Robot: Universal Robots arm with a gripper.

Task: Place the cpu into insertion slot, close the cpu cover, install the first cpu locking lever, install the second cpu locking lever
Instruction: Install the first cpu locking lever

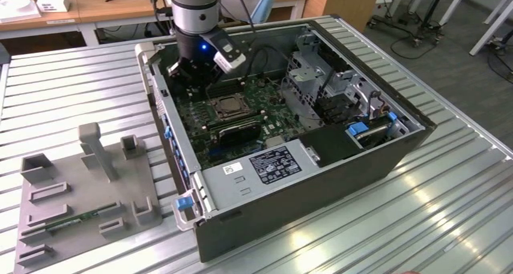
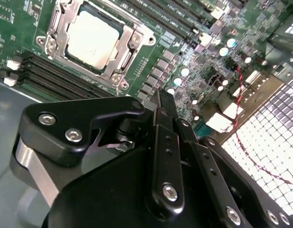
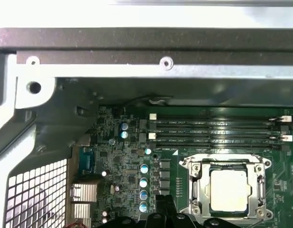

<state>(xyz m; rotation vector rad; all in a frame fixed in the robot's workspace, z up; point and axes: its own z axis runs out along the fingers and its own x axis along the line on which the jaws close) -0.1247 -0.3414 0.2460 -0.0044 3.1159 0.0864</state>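
**Arm low inside the open case, fingers closed and empty beside the socket**

A slatted metal table [image 1: 449,184] carries an open computer case [image 1: 400,148], lying on its side with its interior facing up. The case walls fence the work area on all sides. At the exterior view's right a drive cage [image 1: 316,82] crowds the interior, and a power supply [image 1: 268,163] fills the near end. That leaves the green motherboard [image 1: 265,97] as the open floor. Outside the case, at the exterior view's left, a grey fixture tray [image 1: 80,196] sits close beside it.

The arm [image 1: 194,12] comes straight down into the far corner of the case, close to the wall there. Its wrist is vertical and the gripper [image 1: 194,76] points down at the board. In both wrist views the gripper [image 2: 164,102] [image 3: 165,203] has its fingers drawn together with nothing between them. It hangs over small board components just beside the socket, touching neither.

Rows of memory slots [image 3: 212,133] run between the socket and the case wall.

The insertion slot [image 1: 227,107] sits mid-board. The cpu cover [image 3: 197,186] lies flat over it. The cpu [image 2: 91,39] rests seated inside, with its pale metal top showing through the cover's window.
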